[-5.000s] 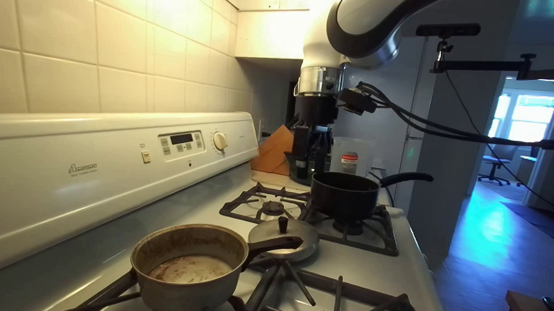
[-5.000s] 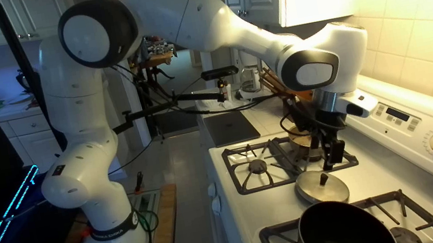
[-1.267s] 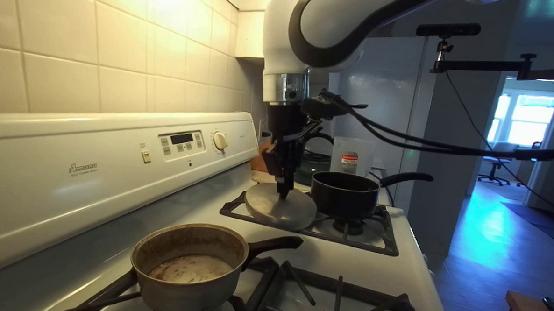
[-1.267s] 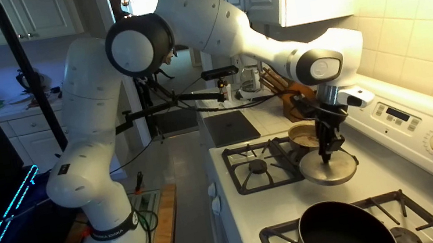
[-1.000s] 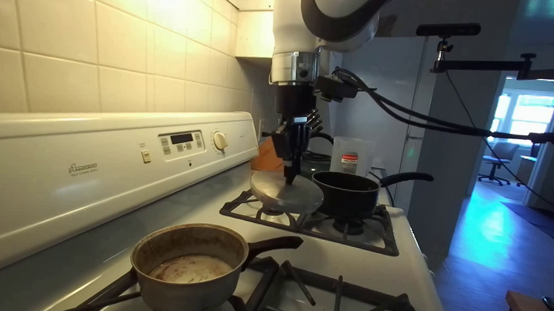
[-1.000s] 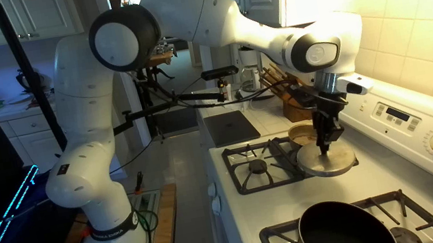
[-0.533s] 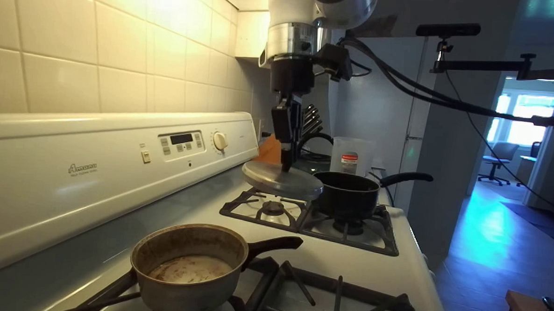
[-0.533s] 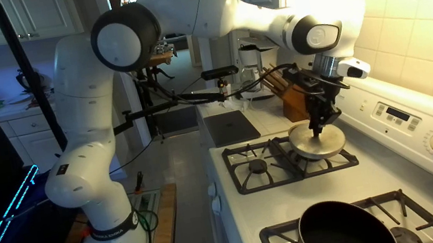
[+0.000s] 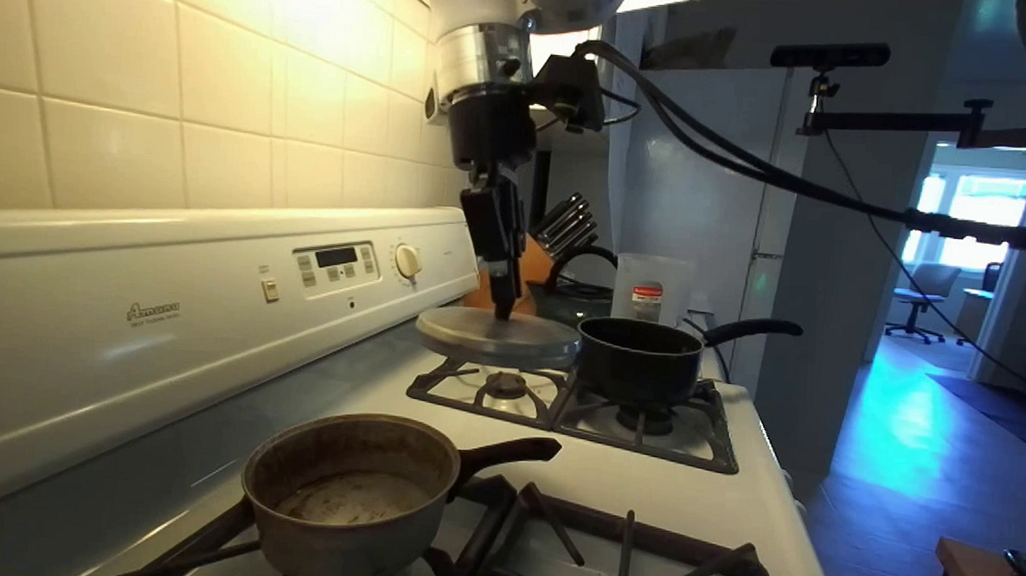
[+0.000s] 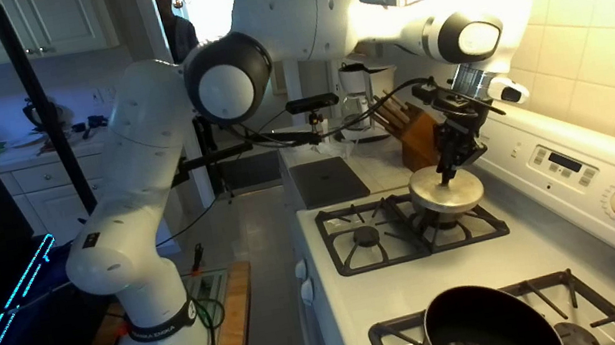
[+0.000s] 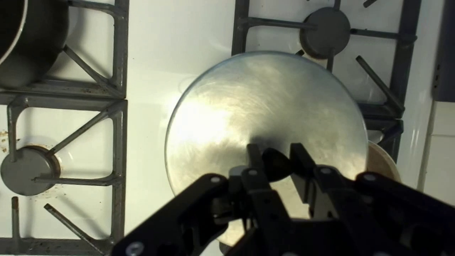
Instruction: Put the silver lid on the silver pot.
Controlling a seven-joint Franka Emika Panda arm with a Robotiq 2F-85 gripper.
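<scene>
My gripper is shut on the dark knob of the silver lid, one finger on each side. In both exterior views the silver lid hangs in the air above the stove, roughly level. The silver pot stands uncovered on a burner, brownish inside, its dark handle pointing towards the black pot. Lid and pot are apart. In the wrist view only a sliver of the silver pot shows past the lid's edge. In an exterior view the silver lid hides most of the pot.
A black pot with a long handle sits on the other grate. The stove's control panel rises along the back. Beyond the stove stand a knife block and a flat dark slab on the counter.
Five seconds ago the lid lay on the stove with the gripper apart from it. Over the last second the held lid has risen, levelled out and moved towards the silver pot.
</scene>
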